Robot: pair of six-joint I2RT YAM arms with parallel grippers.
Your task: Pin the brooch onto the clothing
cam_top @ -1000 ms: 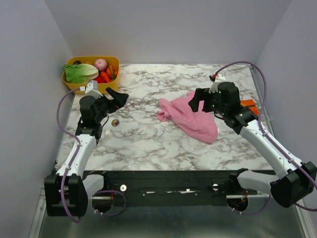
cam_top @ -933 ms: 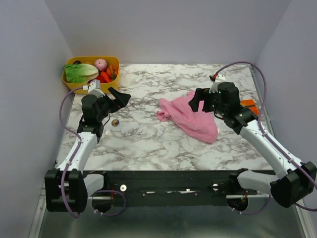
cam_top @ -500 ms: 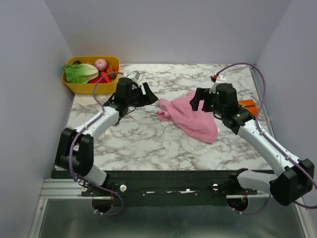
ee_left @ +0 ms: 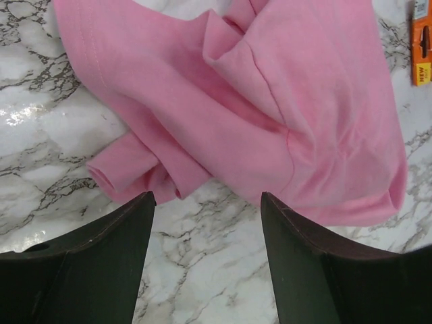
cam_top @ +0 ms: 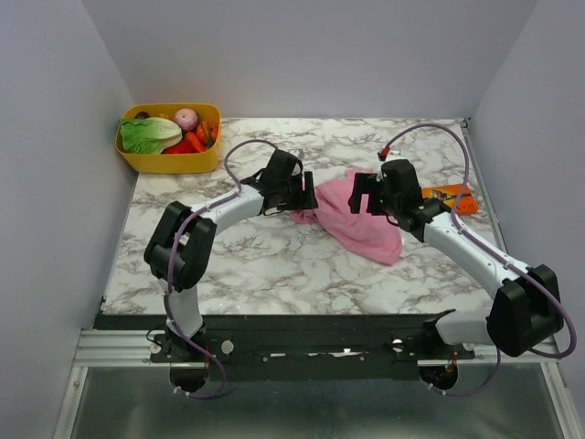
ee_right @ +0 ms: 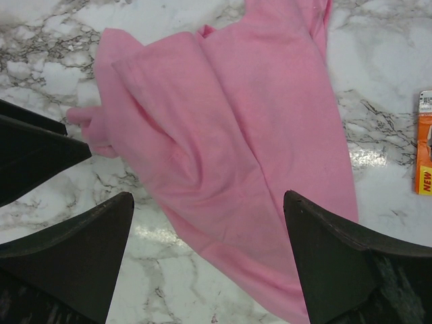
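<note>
clothing (cam_top: 352, 218) — crumpled mid-desk (cam_top: 274, 265), between both arms | brooch: not seen in any view | left pincer (ee_left: 206, 198): parted, empty, at the clothing's bunched edge | right pincer (ee_right: 209, 199): wide, empty, above the clothing | handling: likely light, limp, bunches easily — take a doubled fold

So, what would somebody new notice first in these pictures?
The crumpled pink T-shirt in the middle of the marble table, with the left gripper and the right gripper both open above it, one from each side. Then the yellow tub of vegetables in the far left corner.
</note>
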